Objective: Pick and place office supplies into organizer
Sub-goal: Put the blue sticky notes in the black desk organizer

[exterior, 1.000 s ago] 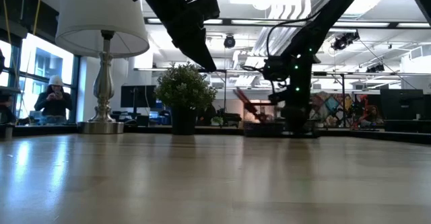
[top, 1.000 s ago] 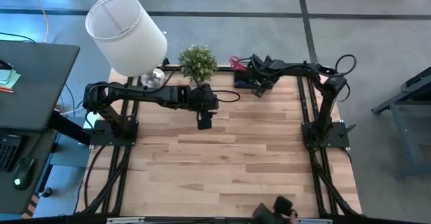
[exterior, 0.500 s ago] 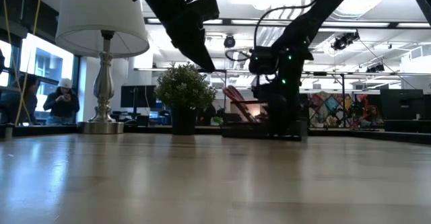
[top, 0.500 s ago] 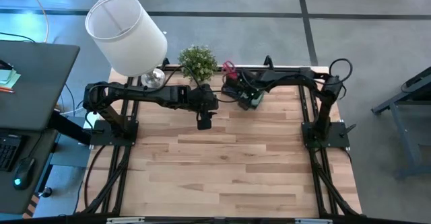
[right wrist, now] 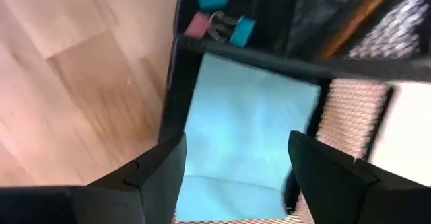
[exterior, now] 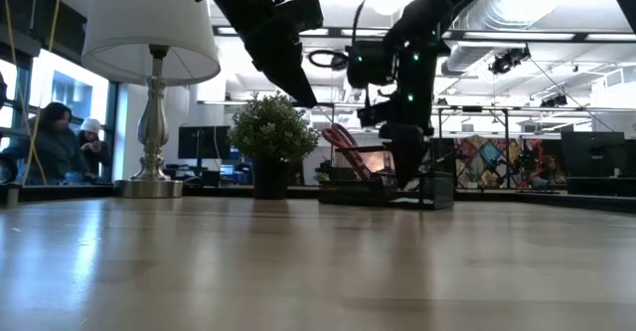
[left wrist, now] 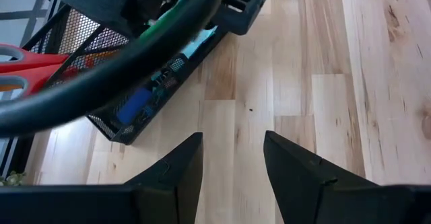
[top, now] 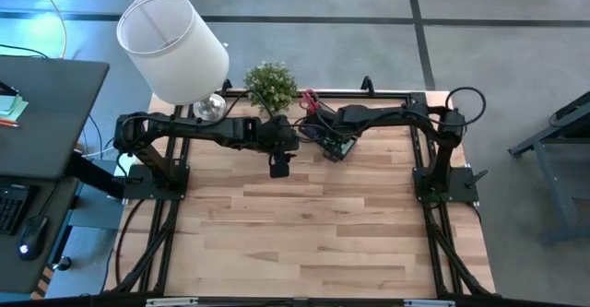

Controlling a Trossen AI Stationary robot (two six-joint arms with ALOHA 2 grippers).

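Organizer [top: 330,139]: black wire-mesh tray at the far side of the wooden table [top: 313,224], just right of the potted plant [top: 270,85]. It sits at an angle to the table edges; in the left wrist view its long side runs diagonally across the boards.

Contents, right wrist view: one compartment holds a square pale blue-green sticky-note pad [right wrist: 246,126], lying flat and filling most of its cell. The adjoining cell has binder clips [right wrist: 222,27], teal and pink, plus a blue piece. A thin orange pencil [right wrist: 350,19] lies slanted in a further section. Red-handled scissors [top: 310,97] stand at the plant end of the tray, handles up and leaning toward the plant; the low view shows the same tilt.

Right gripper [right wrist: 232,163]: directly above the sticky-note cell, fingers spread wide, nothing between them.

Left gripper [left wrist: 232,160]: hovering over bare table just beside the tray, fingers parted, holding nothing.

Lamp [top: 173,49] stands at the far left corner.
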